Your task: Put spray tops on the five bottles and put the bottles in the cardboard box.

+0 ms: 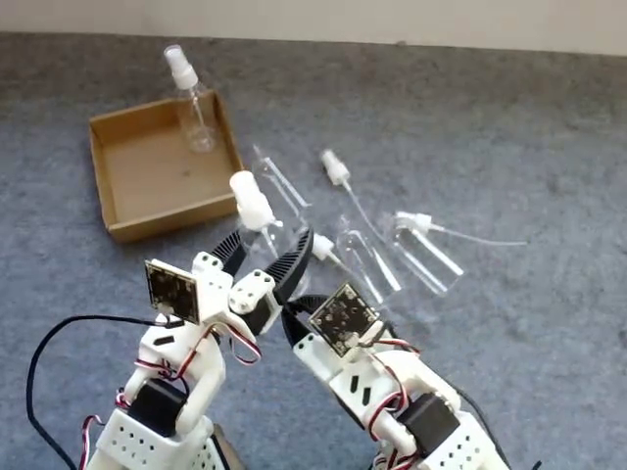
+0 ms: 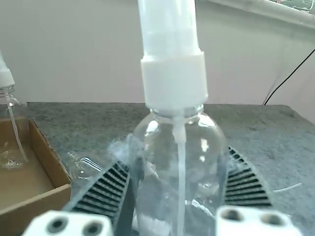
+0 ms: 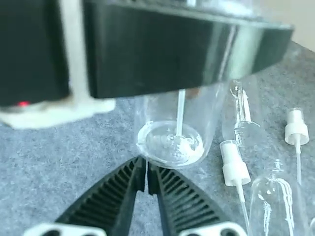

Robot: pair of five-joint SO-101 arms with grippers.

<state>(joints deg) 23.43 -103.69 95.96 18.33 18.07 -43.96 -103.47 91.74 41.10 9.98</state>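
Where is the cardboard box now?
High view: the brown cardboard box lies far left on the grey carpet, a clear capped bottle standing in its far right corner.

Grey carpet (image 1: 549,323) covers the whole table, flat and nubbly, and runs back to a pale wall (image 1: 392,18) along the far edge. At the near left corner, a black cable (image 1: 29,382) loops over the carpet in a wide curve. In the left wrist view that wall stands plain and bright behind the carpet, and a thin dark wire (image 2: 290,75) slants down across it to the carpet's far edge.
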